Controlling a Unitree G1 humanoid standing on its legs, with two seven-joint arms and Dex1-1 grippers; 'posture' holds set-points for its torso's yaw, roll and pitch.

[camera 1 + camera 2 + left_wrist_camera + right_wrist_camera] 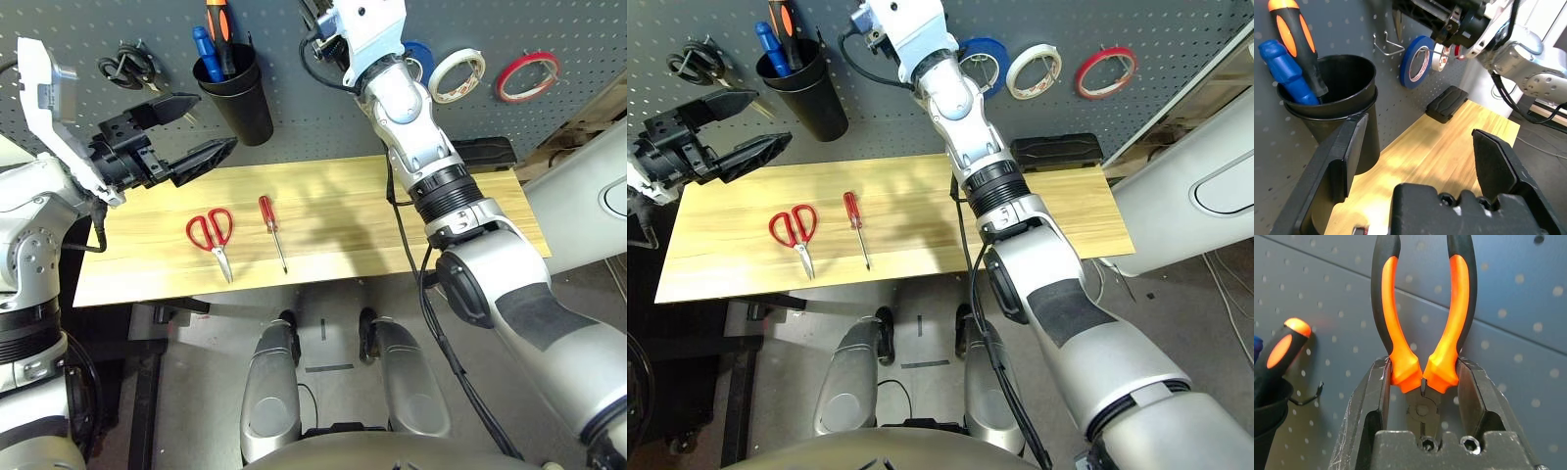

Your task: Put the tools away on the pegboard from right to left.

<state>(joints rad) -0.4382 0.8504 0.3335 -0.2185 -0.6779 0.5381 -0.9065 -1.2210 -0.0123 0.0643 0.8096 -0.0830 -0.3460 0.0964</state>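
Gleaming orange-and-black curved pliers handles (1422, 323) against dotted grey pegboard (1528, 293).

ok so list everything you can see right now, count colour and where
dark grey pegboard: one, behind the table
wooden table: one, light
red tape ring: one, hung on pegboard, far right
white tape roll: one, beside it
blue tape roll: one, next along
orange-handled pliers: one, in right gripper
black cup: one, on pegboard, holding blue and orange-black handled tools
black-handled scissors: one, hung far left
red-handled scissors: one, on table
red-handled screwdriver: one, on table
black block: one, table's back edge
left gripper: open
right gripper: shut on pliers
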